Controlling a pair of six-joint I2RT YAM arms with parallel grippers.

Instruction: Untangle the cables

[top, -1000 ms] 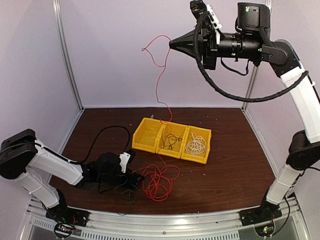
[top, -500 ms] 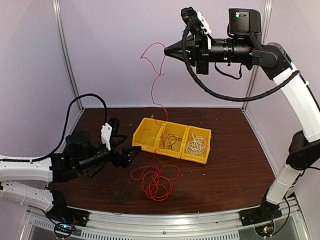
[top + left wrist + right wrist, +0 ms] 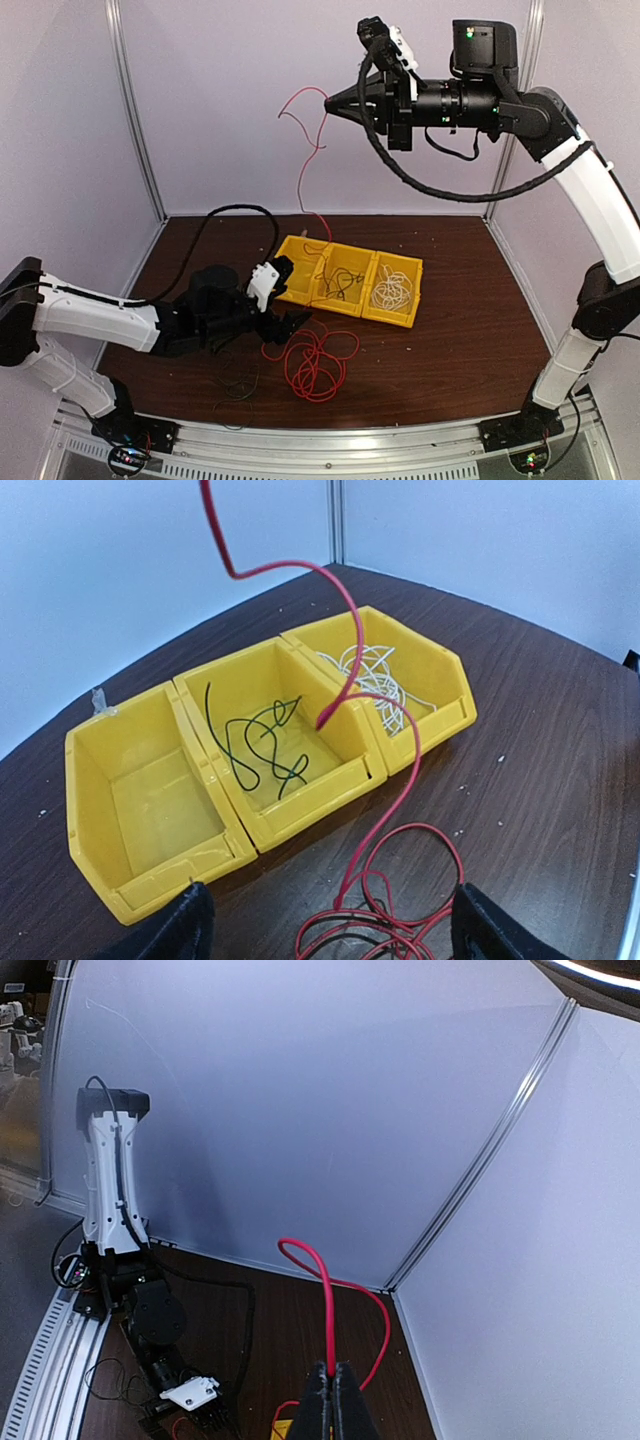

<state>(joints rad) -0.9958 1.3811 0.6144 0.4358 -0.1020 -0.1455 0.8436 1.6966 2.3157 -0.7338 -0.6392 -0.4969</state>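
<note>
The table is carrying everything. You are holding the right gripper high over the back of it, jaws pinched tight on a red cable near one end, going by the short free tail curling past the fingers. Likely reason: height is letting the strand hang straight clear of the pile.

You are hovering the left gripper low, just in front of the yellow bins. Its fingers are spread wide, gripping nothing and straddling the red heap in the wrist view, probably readying to take the cable that the other arm holds.

Another red cable is lying coiled on the table just beside the bins' front wall, with the held one hanging past them from the raised gripper, its lower end loose above the coil.

The bins seem to be sorting by colour. The white cable is sitting in the right compartment and the dark cable in the middle one. The left compartment is showing none.

A thin dark wire is lying loose near the front edge, just left of the red coil.
</note>
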